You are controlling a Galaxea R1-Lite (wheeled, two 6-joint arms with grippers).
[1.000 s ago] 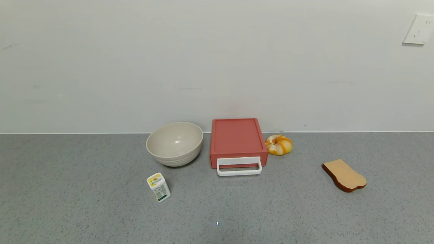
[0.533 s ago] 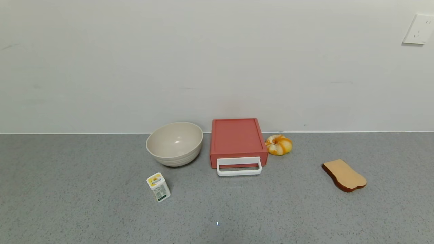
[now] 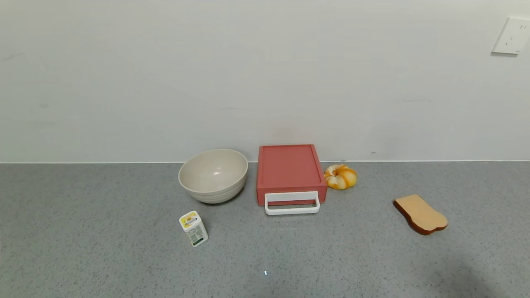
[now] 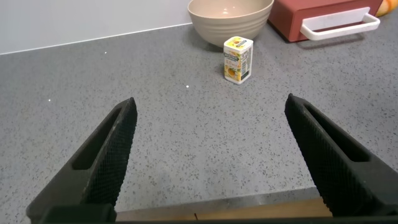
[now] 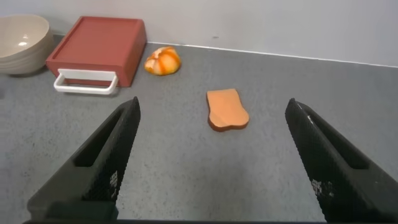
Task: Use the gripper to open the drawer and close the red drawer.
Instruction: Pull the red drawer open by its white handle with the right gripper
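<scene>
The salmon-red drawer (image 3: pixel 290 169) stands against the wall at the middle of the counter, its tray pushed in and its white loop handle (image 3: pixel 292 203) facing me. It also shows in the left wrist view (image 4: pixel 317 14) and the right wrist view (image 5: pixel 99 51). Neither gripper shows in the head view. My left gripper (image 4: pixel 211 118) is open and empty above the counter's near edge, well short of the drawer. My right gripper (image 5: pixel 211 118) is open and empty, hovering above the counter before the toast, with the drawer far off.
A beige bowl (image 3: pixel 213 175) stands left of the drawer, a small yellow-white carton (image 3: pixel 193 228) in front of it. An orange bun (image 3: pixel 340 176) lies right of the drawer. A toast slice (image 3: pixel 420 214) lies farther right. A wall socket (image 3: pixel 511 35) is at the upper right.
A faint shadow has appeared on the counter at the lower right of the head view. The objects have not moved.
</scene>
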